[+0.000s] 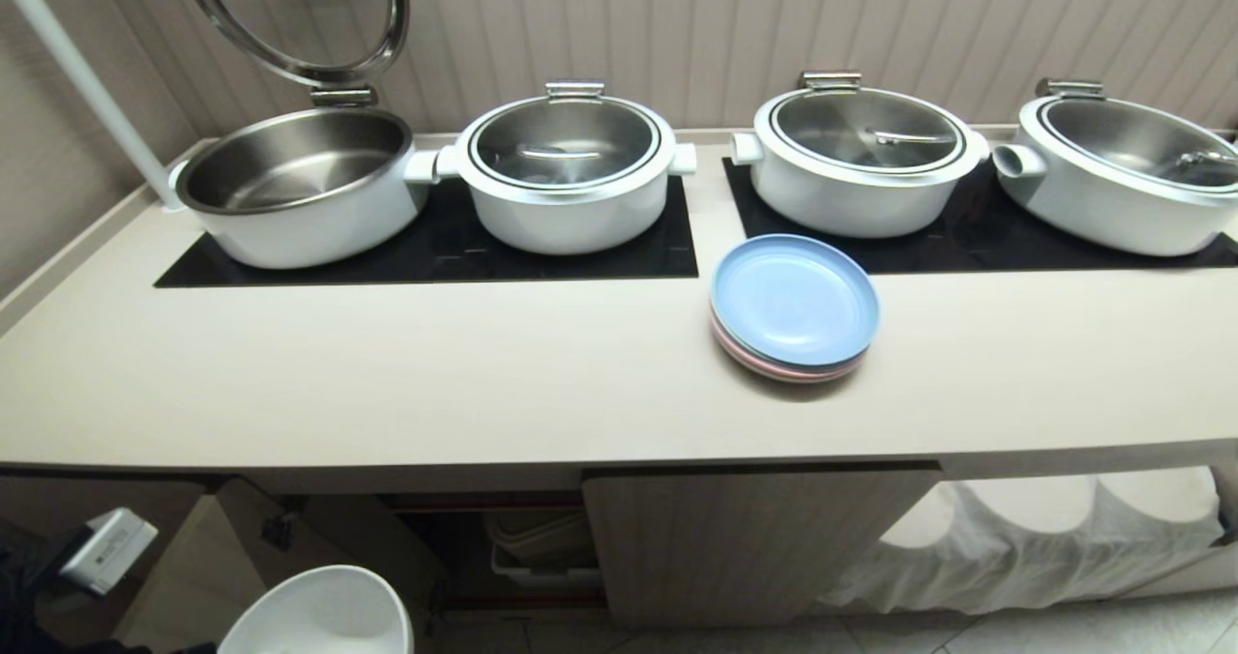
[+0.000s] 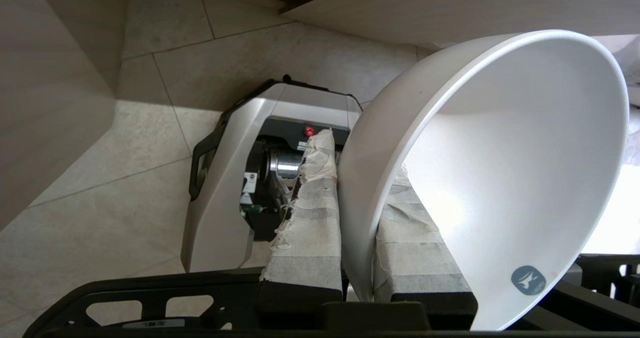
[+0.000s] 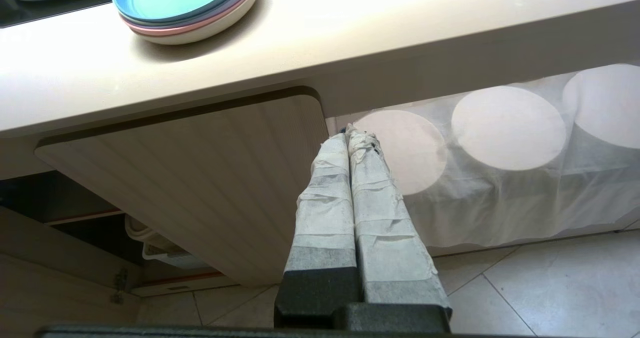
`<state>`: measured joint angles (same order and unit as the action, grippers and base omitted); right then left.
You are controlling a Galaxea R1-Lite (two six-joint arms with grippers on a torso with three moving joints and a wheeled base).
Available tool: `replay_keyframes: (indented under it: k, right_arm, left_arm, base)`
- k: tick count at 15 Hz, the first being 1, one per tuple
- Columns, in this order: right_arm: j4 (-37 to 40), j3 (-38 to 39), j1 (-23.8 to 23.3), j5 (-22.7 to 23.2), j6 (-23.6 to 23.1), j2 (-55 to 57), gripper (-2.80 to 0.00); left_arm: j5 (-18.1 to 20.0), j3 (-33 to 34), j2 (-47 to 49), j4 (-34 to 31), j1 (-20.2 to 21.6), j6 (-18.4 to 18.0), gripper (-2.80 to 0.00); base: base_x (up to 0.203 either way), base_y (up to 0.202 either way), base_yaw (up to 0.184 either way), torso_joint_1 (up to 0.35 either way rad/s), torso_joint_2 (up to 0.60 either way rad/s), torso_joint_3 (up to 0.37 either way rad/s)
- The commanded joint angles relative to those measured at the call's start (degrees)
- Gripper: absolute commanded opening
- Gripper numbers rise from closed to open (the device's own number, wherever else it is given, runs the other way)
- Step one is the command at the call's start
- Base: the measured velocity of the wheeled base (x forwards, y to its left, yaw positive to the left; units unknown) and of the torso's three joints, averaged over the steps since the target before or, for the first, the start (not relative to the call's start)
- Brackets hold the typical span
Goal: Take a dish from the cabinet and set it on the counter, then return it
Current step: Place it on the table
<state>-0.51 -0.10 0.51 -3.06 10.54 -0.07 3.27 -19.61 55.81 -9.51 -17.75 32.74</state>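
Clamped in our left gripper [image 2: 357,238], the dish [image 2: 500,178] sits nearest to us: the two taped fingers [image 2: 310,218] pinch its wall, one outside and one inside, so the bowl stands tilted on its rim edge with its hollow facing sideways. From the head view we see the same dish [image 1: 324,615] low down, below the front edge of the counter [image 1: 387,373] and toward its left end, just in front of the open cabinet [image 1: 464,548]. Our right gripper [image 3: 350,198] hangs idle with its fingers pressed together on nothing, before the closed ribbed door [image 3: 200,188] and below the counter's front edge. Beyond that edge, the worktop lies bare on the left half, while a stack of blue and pink plates [image 1: 793,306] rests right of the middle. Farther back, four white pots [image 1: 566,175] stand on black hobs along the rear edge, the leftmost with its lid raised. We judge that the dish, lying under and before the counter, must go up and forward over the front edge, and the left arm alone is placed for that.
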Motion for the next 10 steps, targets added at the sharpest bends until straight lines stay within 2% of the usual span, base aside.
replay_keyframes:
  k: [1,10]
  right_arm:
    - [0.0,0.0,0.0,0.0,0.0,0.1,-2.80]
    - [0.0,0.0,0.0,0.0,0.1,0.1,-2.80]
  left_arm:
    - [0.0,-0.1,0.0,-0.1,0.0,0.2,-2.80]
    - [0.0,0.0,-0.1,-0.1,0.1,0.2,-2.80]
  base:
    - [0.000,0.000,0.000,0.095,-0.19,-0.086]
    - [0.000,0.000,0.000,0.082,-0.15,-0.076]
